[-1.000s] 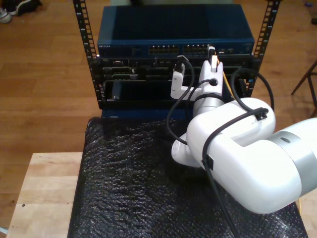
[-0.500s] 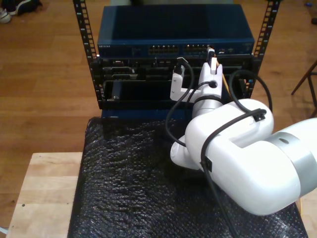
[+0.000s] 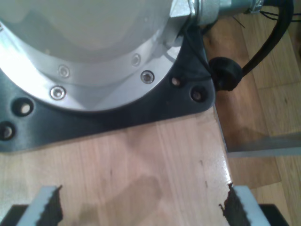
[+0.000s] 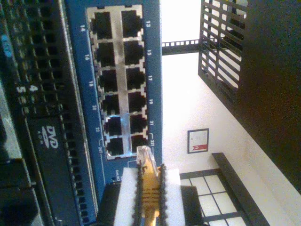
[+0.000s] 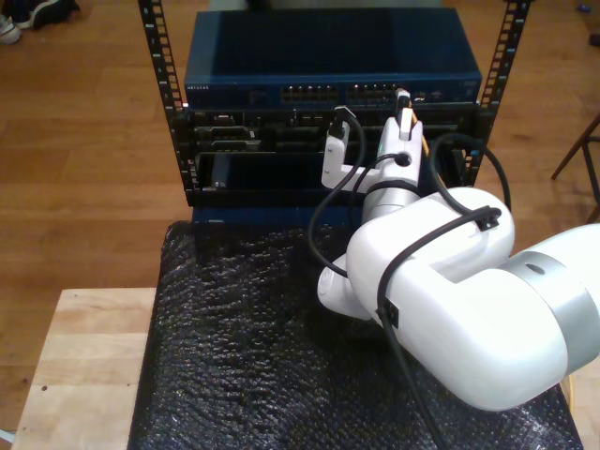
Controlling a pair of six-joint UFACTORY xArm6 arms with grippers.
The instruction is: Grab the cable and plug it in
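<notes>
Item one: our second end effector (image 4: pixel 149 197), clenched on the cable (image 4: pixel 149 188), its two white pads (image 4: pixel 128 197) pressing the yellow-orange cable from either side. The clear plug (image 4: pixel 145 154) at the cable's tip sticks out past the pads and sits just beside the last ports of the blue switch (image 4: pixel 153 70), close to the block of numbered sockets; we cannot tell whether it touches the face. In the exterior view this same end effector (image 5: pixel 403 108) reaches to the far side of the scene, up against the switch (image 5: pixel 234 89) mounted at the top of the black rack (image 5: pixel 159 75), toward the exterior view's right half of the port row; a short stretch of the cable (image 5: pixel 424 148) shows beside the wrist. Item two: the white arm (image 5: pixel 450 300), large and near the camera on the exterior view's right, with a black robot cable (image 5: pixel 323 211) looping along it. Item three: a black bubbled mat (image 5: pixel 244 356) covering the bench (image 5: pixel 84 366), whose pale wood shows at the exterior view's near left. Item four: our first end effector (image 3: pixel 141 207), released, its serrated tips standing apart over bare wood (image 3: pixel 141 160), facing a round metal arm base (image 3: pixel 84 52) on a black plate (image 3: pixel 164 99).
</notes>
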